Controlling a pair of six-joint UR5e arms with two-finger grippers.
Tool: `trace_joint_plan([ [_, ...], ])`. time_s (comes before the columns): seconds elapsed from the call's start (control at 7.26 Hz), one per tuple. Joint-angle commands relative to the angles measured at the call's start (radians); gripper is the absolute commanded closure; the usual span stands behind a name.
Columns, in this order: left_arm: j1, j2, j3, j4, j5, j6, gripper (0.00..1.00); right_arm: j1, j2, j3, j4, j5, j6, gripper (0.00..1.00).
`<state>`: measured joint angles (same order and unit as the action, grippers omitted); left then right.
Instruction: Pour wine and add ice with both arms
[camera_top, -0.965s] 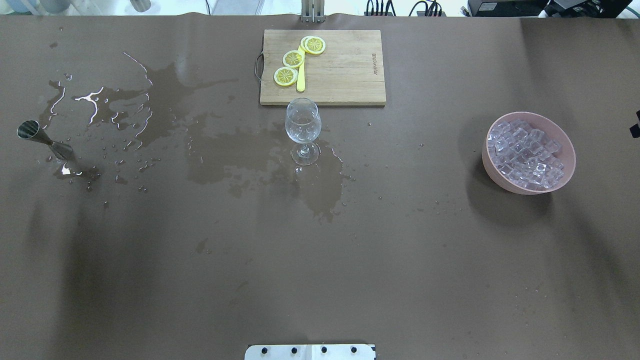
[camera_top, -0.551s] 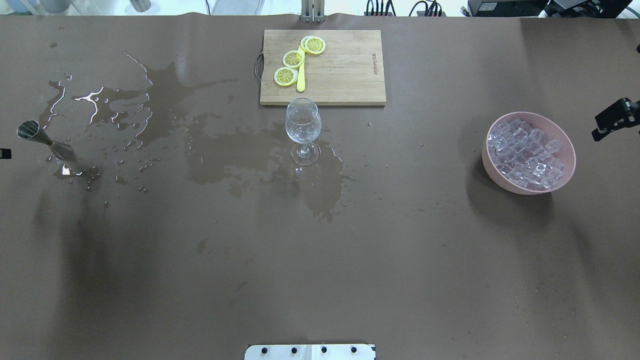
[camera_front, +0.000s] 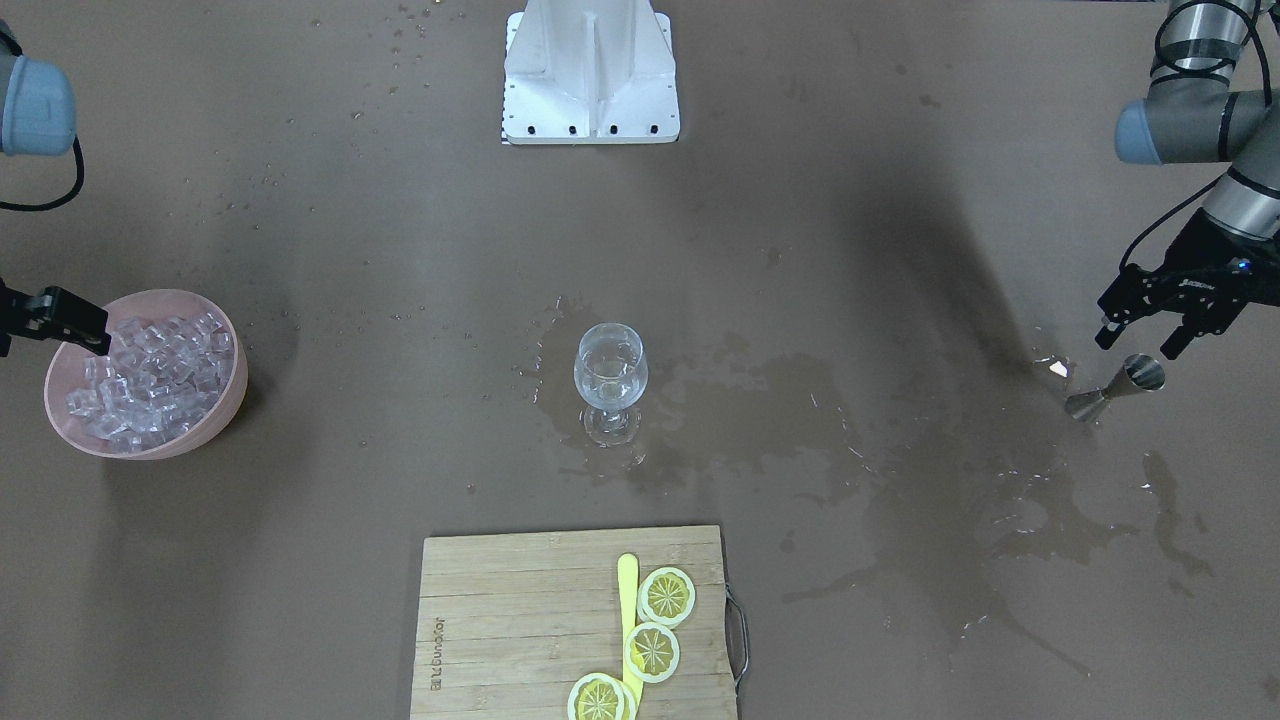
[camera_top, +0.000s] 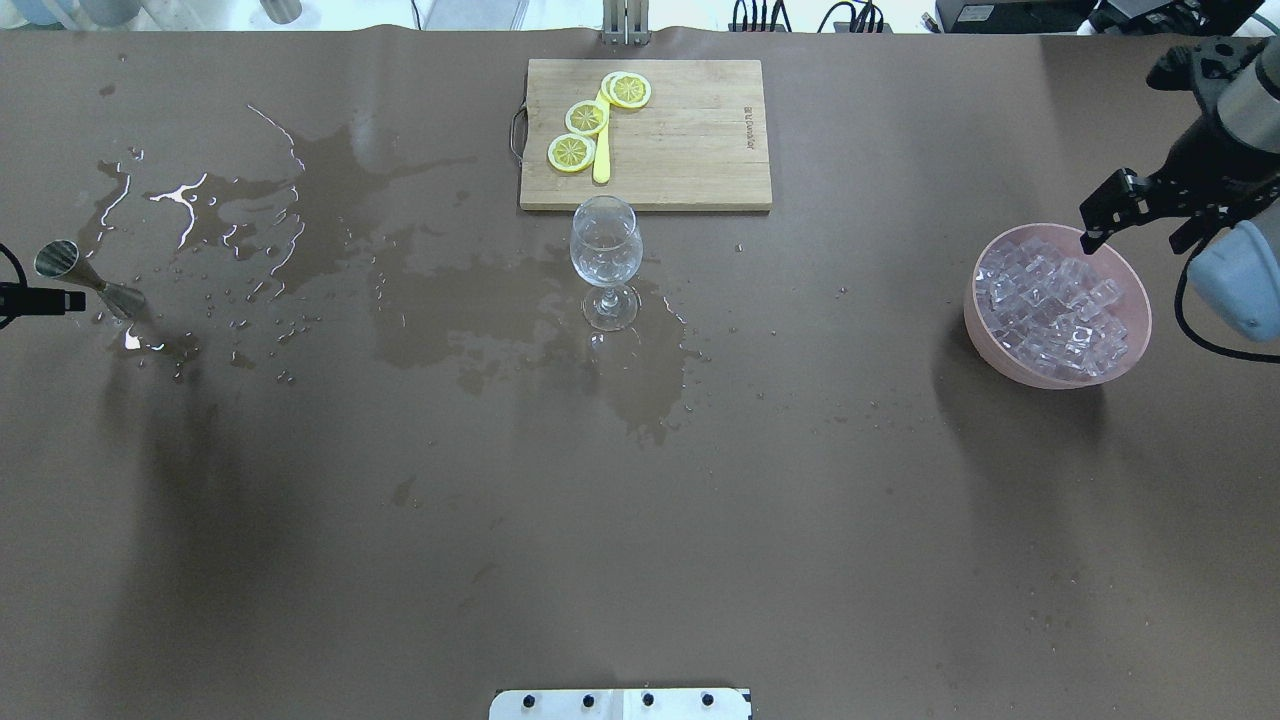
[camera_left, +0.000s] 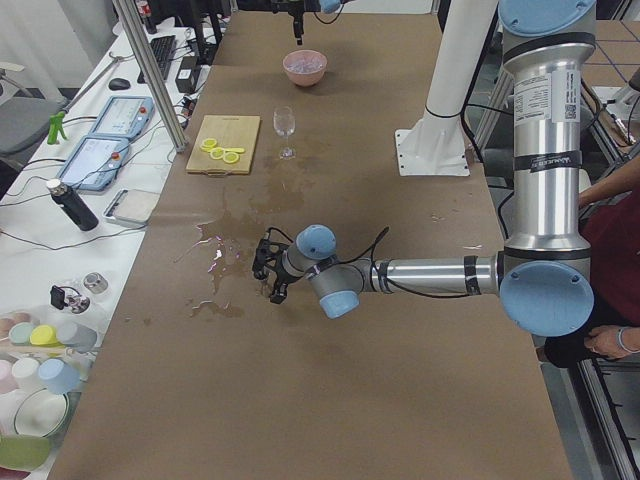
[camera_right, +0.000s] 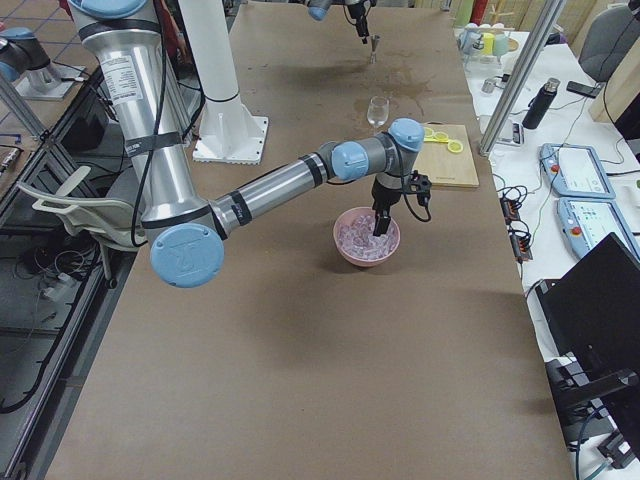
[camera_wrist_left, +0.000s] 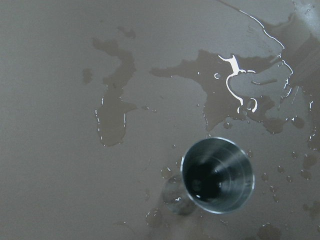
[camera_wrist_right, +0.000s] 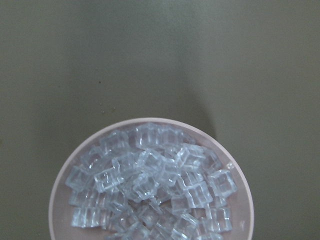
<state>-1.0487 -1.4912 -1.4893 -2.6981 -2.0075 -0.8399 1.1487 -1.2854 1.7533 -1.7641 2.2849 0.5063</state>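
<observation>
The ice (camera_top: 1050, 310) is a heap of clear cubes in a pink bowl (camera_top: 975, 325) at the right; it also fills the right wrist view (camera_wrist_right: 150, 190). My right gripper (camera_top: 1135, 238) hangs open over the bowl's far rim, empty. An empty clear stemmed glass (camera_top: 604, 245) stands upright mid-table. A steel jigger (camera_top: 85, 280) stands at the far left; the left wrist view looks straight down into the jigger (camera_wrist_left: 217, 175). My left gripper (camera_front: 1140, 342) is open just above the jigger (camera_front: 1120, 385), its fingers not touching it.
A wooden cutting board (camera_top: 680, 150) with lemon slices (camera_top: 587, 118) and a yellow knife (camera_top: 601, 160) lies behind the glass. Spilled liquid (camera_top: 330, 200) spreads from the jigger to around the glass. The white base block (camera_top: 620, 704) sits at the near edge.
Both arms have come into the overhead view. The right gripper moved in from the right edge to above the bowl. The left gripper has come in at the left edge, by the jigger.
</observation>
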Motion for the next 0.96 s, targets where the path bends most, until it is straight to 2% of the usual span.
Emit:
trace_joint_plan([
  [0.0, 0.05, -0.027, 0.035, -0.006, 0.083, -0.019, 0.05, -0.058, 0.049, -0.063, 0.055, -0.024, 0.082, 0.0],
  [0.14, 0.064, -0.027, 0.055, -0.043, 0.107, -0.019, 0.05, -0.091, 0.049, -0.089, 0.089, -0.074, 0.086, 0.01],
  [0.28, 0.067, -0.026, 0.104, -0.119, 0.114, -0.021, 0.05, -0.092, 0.051, -0.144, 0.15, -0.081, 0.086, 0.01],
  [0.41, 0.068, -0.029, 0.153, -0.194, 0.116, -0.045, 0.05, -0.092, 0.055, -0.158, 0.164, -0.082, 0.087, 0.02],
  [0.83, 0.091, -0.041, 0.161, -0.212, 0.157, -0.097, 0.05, -0.093, 0.052, -0.179, 0.16, -0.085, 0.086, 0.1],
])
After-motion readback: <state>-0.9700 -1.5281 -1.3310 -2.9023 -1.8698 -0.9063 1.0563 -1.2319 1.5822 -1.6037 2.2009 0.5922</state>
